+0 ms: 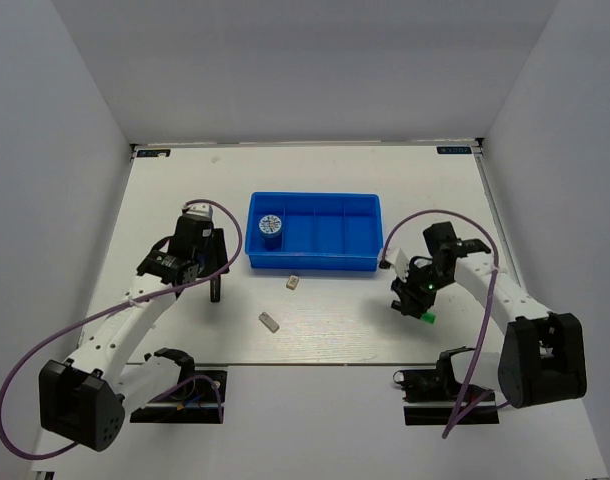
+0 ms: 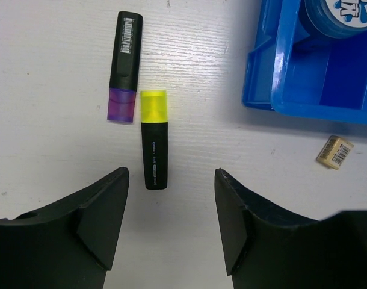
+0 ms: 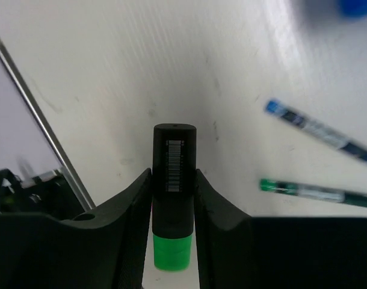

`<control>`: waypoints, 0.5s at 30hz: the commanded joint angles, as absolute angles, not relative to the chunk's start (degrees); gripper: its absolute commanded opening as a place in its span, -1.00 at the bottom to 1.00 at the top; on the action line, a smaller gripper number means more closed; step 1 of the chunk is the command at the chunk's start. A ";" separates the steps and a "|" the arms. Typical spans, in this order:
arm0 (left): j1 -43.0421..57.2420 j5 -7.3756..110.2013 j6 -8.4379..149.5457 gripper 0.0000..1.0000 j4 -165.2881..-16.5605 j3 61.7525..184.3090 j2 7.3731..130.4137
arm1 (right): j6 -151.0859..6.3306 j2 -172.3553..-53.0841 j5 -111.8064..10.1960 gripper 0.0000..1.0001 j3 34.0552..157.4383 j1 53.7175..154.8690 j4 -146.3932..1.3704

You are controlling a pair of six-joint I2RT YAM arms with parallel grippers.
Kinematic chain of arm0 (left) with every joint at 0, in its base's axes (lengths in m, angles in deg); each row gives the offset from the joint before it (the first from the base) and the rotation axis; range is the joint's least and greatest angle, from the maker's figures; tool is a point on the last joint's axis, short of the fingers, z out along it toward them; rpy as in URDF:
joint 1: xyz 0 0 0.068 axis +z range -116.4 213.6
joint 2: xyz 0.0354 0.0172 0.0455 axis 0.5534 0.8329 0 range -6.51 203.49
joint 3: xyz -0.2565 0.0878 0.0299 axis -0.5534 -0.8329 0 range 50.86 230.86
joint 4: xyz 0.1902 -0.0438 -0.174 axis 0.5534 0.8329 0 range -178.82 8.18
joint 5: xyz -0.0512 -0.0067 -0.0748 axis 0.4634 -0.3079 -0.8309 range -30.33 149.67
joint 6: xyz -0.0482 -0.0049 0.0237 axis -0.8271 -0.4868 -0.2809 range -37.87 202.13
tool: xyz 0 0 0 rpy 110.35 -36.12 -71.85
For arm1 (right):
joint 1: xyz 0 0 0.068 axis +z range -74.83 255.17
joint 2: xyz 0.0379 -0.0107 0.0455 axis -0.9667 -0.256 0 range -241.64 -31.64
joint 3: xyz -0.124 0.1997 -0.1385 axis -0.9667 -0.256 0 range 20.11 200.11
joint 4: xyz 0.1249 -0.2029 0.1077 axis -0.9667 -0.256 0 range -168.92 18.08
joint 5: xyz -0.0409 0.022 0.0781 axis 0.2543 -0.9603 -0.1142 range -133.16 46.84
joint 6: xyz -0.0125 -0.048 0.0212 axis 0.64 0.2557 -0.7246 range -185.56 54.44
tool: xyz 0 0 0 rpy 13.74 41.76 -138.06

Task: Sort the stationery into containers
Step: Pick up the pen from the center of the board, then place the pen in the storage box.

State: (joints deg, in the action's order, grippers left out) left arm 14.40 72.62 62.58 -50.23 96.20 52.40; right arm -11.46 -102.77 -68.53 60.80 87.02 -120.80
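Stretched forward from the near-left base, wrist turned down, with the left gripper (image 1: pixel 217 288) spread wide on nothing, just left of the blue tray (image 1: pixel 310 264). Shown whole only by the left wrist view: a purple-ended marker (image 2: pixel 124 66) and a yellow-ended marker (image 2: pixel 154 138) just beside each other, long axes along the fingers, coloured ends opposite. Folded inward right of the tray, with the right gripper (image 3: pixel 173 174) clamped on a green-ended marker (image 3: pixel 174 150), green end toward the wrist. Shown only there: a blue pen (image 3: pixel 319 133) and a green pen (image 3: pixel 316 194), aslant.
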 commanded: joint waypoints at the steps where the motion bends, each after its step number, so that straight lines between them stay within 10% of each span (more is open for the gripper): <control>1: 14.70 72.06 62.53 0.38 -50.33 97.27 52.90 | -13.35 -100.81 -77.78 -1.00 71.43 88.08 -130.53; 15: 16.81 72.68 61.92 0.28 -50.24 96.83 59.40 | -57.86 -121.27 -83.00 -1.00 103.93 101.17 -109.99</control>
State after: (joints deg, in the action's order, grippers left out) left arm 15.67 72.62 62.52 -50.23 96.20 58.85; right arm -39.65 -118.25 -84.33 98.07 98.37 -120.80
